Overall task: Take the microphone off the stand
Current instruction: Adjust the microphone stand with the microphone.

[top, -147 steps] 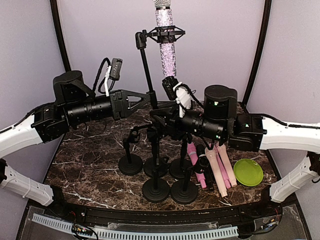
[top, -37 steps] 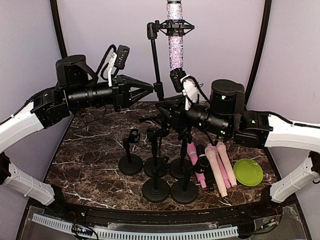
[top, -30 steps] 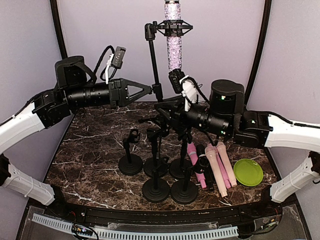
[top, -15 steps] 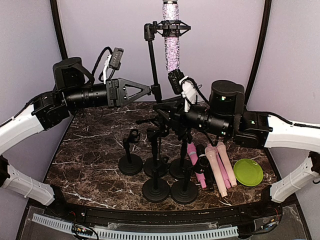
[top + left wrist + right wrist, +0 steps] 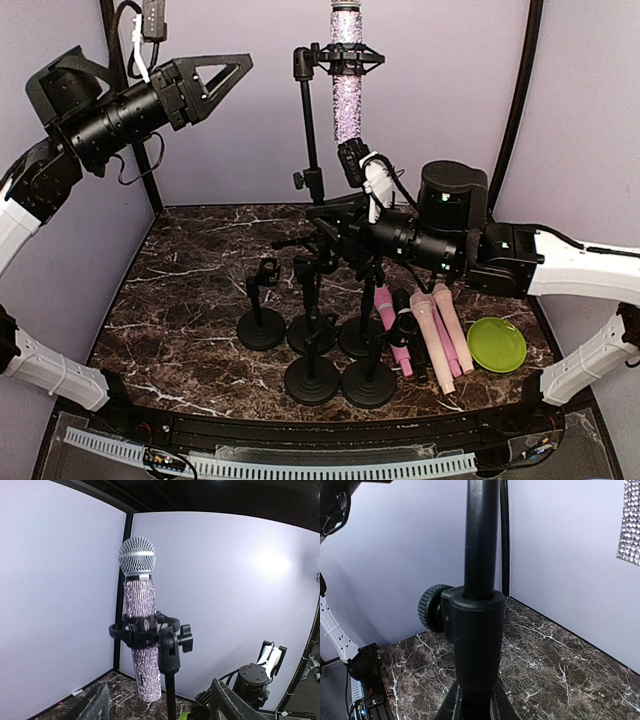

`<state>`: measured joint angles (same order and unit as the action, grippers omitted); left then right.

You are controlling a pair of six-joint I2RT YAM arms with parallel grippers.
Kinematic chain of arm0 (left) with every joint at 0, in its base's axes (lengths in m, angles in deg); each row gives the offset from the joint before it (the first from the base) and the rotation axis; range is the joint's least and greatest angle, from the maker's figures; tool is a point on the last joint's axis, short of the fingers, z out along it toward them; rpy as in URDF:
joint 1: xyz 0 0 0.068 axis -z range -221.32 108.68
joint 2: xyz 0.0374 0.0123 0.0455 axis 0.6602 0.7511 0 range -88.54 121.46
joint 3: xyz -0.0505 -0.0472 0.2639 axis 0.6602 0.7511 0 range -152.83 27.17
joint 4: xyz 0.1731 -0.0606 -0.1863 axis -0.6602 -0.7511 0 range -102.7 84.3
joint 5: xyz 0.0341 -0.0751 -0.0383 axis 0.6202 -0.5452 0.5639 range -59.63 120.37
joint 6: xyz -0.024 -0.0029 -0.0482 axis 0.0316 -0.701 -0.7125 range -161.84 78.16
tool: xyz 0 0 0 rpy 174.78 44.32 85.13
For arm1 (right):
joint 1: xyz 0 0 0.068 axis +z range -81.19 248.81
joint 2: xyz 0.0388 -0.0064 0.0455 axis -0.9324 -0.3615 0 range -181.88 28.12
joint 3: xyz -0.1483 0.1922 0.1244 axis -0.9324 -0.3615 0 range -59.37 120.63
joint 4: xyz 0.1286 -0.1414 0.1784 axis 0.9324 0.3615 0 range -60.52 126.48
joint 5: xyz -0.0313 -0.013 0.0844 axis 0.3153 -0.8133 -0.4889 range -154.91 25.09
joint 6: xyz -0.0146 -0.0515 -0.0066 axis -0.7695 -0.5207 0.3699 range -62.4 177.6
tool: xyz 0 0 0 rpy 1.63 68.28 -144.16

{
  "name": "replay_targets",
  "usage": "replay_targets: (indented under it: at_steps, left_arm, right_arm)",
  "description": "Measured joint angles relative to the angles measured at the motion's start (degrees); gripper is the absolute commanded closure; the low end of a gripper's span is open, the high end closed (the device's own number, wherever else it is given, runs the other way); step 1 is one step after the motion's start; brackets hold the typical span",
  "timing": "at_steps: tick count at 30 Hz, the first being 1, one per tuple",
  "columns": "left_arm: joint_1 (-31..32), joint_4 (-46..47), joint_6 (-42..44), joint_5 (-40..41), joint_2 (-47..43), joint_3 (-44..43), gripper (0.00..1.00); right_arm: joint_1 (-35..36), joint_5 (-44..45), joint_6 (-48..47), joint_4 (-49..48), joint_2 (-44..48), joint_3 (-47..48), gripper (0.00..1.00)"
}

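The left gripper [image 5: 232,78] hung high at the left, its fingers well apart and holding nothing, pointed toward the stand [image 5: 306,130]. The glittery mic [image 5: 346,85] stood upright in the stand's clip [image 5: 340,58], head up. Lower, the right gripper [image 5: 318,212] was clamped on the stand's pole, just below its knob [image 5: 298,180]. On the table [image 5: 180,300] sat short stands [image 5: 312,340], pink mics [image 5: 437,335] and a green plate [image 5: 497,344].

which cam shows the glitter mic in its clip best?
Left wrist: the whole glitter mic shows, grille to tail, seated in the clip. Top external cuts off its head at the frame edge. Right wrist catches only a sliver of its body, top right.
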<state>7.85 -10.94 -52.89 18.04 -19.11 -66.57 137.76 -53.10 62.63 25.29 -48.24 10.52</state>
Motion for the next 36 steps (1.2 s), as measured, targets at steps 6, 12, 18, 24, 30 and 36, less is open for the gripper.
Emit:
replay_targets:
  at_steps: [6, 12, 18, 24, 30, 36]
  left_arm:
    - [0.0, -0.92, 3.06, 2.19, 5.51, -9.97, 0.25]
    - [0.0, -2.91, 5.38, 2.82, 13.27, -18.88, 0.33]
    - [-0.04, -6.36, 7.02, 3.08, 15.65, -16.61, 0.63]
    - [-0.2, -6.23, 6.97, 2.23, 13.9, -11.02, 0.75]
    - [-0.2, -6.21, 6.73, 0.79, 11.69, -8.57, 0.77]
    - [-0.2, -6.54, 5.88, -1.86, 11.65, -8.02, 0.81]
  right_arm:
    - [0.0, 0.02, 1.51, 0.85, -1.55, 0.02, 1.0]
    - [0.0, -0.31, 2.27, 2.84, -4.2, 0.61, 1.0]
    - [0.0, -0.46, 2.62, 4.46, -4.46, 1.03, 1.0]
    - [0.0, -0.35, 2.95, 7.23, -4.57, 1.25, 1.0]
    - [0.22, -0.48, 2.23, 7.1, -4.57, 1.49, 1.0]
    - [0.24, -0.17, 2.1, 6.27, -4.57, 1.68, 1.0]
